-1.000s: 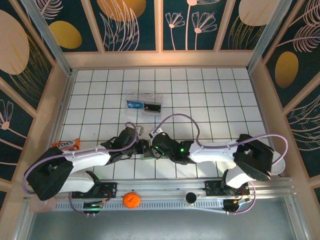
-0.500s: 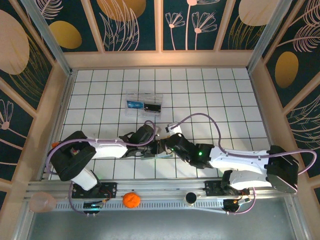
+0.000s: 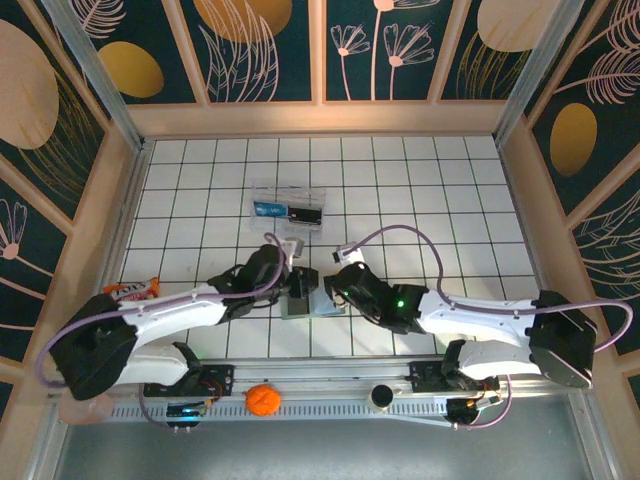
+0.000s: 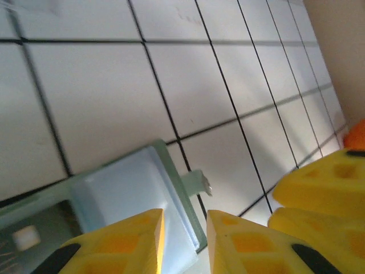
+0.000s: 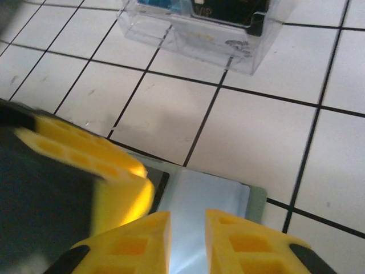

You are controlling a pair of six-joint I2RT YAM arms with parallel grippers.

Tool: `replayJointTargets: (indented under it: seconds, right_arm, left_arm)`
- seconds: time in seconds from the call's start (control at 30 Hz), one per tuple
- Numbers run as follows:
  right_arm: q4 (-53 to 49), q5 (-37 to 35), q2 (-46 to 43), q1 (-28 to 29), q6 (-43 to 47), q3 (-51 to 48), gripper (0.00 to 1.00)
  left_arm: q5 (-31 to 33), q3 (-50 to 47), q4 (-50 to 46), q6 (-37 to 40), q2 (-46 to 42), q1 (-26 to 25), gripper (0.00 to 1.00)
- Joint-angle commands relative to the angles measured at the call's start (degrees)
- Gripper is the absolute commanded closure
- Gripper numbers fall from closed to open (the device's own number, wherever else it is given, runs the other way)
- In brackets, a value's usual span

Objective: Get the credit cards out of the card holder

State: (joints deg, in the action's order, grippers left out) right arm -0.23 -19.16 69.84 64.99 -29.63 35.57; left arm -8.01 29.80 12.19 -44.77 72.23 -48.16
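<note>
Far left on the tiled surface [image 3: 420, 190], an orange snack packet [image 3: 140, 290] lies beside the left arm [image 3: 170, 315].

You have the left jaws raised above the middle of the card holder [image 3: 318, 305]. In the left wrist view its yellow fingers [image 4: 120, 246] stand a narrow slit apart. The holder's green rim and pale blue inner face lie right under that slit. Not pinching it, only hovering over it.

The holder lies opened flat on the surface near the front edge, under the two sets of jaws. The clear plastic box [image 3: 288, 211] sits apart from it, farther back.

The right jaws are above the holder's right edge, just beside the left ones. In the right wrist view its yellow fingers [image 5: 251, 242] are also a slit apart, and the pale blue face shows through the gap. Not grasping it. The right arm [image 3: 480, 315] stretches off to the right.
</note>
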Motion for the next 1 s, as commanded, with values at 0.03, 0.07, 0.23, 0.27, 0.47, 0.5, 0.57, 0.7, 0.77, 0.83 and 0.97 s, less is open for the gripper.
replayJointTargets:
  seconds: [0.03, 0.07, 0.23, 0.27, 0.47, 0.5, 0.57, 0.7, 0.77, 0.83, 0.97]
  right_arm:
    - [6.6, 18.7, 5.6, -4.7, 1.6, 1.3, 0.86]
    - [7.2, 21.7, 7.2, -4.9, 1.9, 1.8, 0.87]
    - [9.5, 29.8, 14.5, -5.4, 1.5, 2.8, 0.88]
    - [9.8, 30.5, 15.6, -5.4, 1.3, 2.6, 0.88]
    - [6.3, 28.2, 19.1, -5.9, -1.1, 2.1, 0.9]
    - [5.4, 27.6, 19.3, -6.1, -1.6, 1.8, 0.9]
    - [3.8, 25.5, 19.6, -6.3, -2.6, 1.7, 0.91]
    - [0.7, 22.0, 19.2, -6.3, -3.4, 2.5, 0.93]
    - [0.2, 21.7, 18.3, -6.1, -2.9, 3.1, 0.93]
    - [0.3, 21.9, 16.6, -5.7, -1.7, 4.2, 0.9]
    - [1.8, 26.3, 14.9, -6.1, -0.4, 6.7, 0.81]
  left_arm:
    - [2.4, -5.8, -3.2, -0.4, -2.6, 4.3, 0.76]
    - [2.1, -6.3, -3.3, 0.0, -2.7, 4.5, 0.76]
    - [1.2, -7.5, -3.3, 1.6, -1.2, 4.6, 0.72]
    - [1.2, -7.5, -3.4, 1.8, -0.9, 4.6, 0.72]
    - [2.1, -8.3, -3.6, 2.6, 0.9, 4.7, 0.78]
    - [2.5, -8.3, -3.8, 2.7, 1.3, 4.7, 0.79]
    - [2.8, -8.3, -4.0, 2.9, 2.0, 4.7, 0.81]
    - [3.3, -8.4, -4.7, 3.3, 2.6, 4.7, 0.83]
    - [3.2, -8.4, -5.2, 3.4, 2.1, 4.7, 0.84]
    - [2.8, -8.3, -5.7, 3.5, 0.9, 4.7, 0.83]
    - [2.9, -8.1, -6.4, 3.7, -1.9, 4.7, 0.82]
